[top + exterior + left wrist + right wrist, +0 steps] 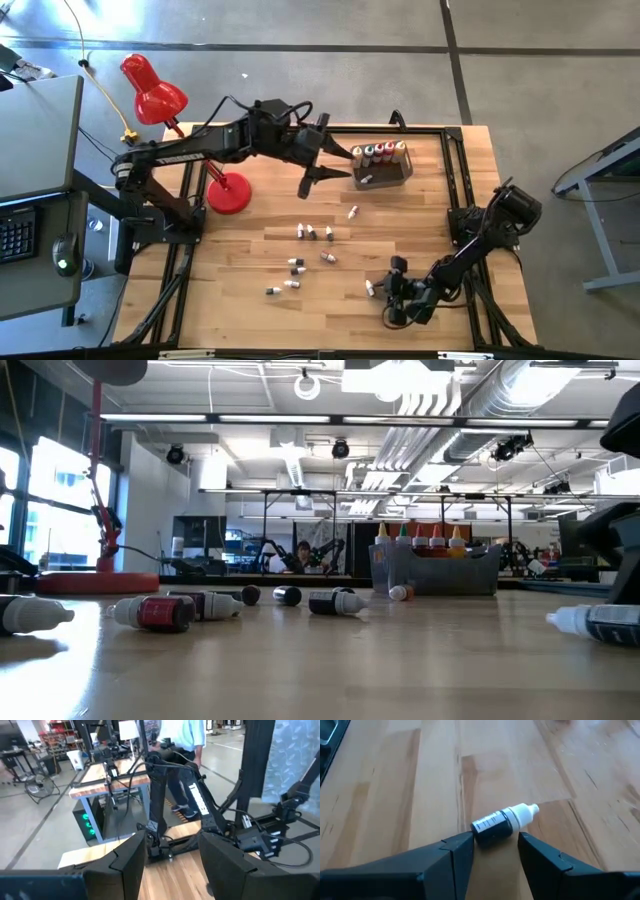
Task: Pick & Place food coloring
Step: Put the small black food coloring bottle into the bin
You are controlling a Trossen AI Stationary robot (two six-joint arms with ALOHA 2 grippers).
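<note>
A small dark bottle (502, 823) lies on its side at the lower right of the table (250, 300), its base between my right gripper (495, 851) fingers, which are open and not yet holding it. My left gripper (312, 178) hangs open beside the tub (383, 172).

Table (420, 225): pale wood with a plank grain, black frame.
Lamp (153, 92): red shade and base.
Tub (383, 172), far right: grey.
Upright bottles (378, 153) in tub: yellow, orange, red and green, with pointed caps.
Small bottles (310, 232) lying mid-table: dark bodies, white caps.
Bottle (502, 823) near right: dark, white-capped, white label.
</note>
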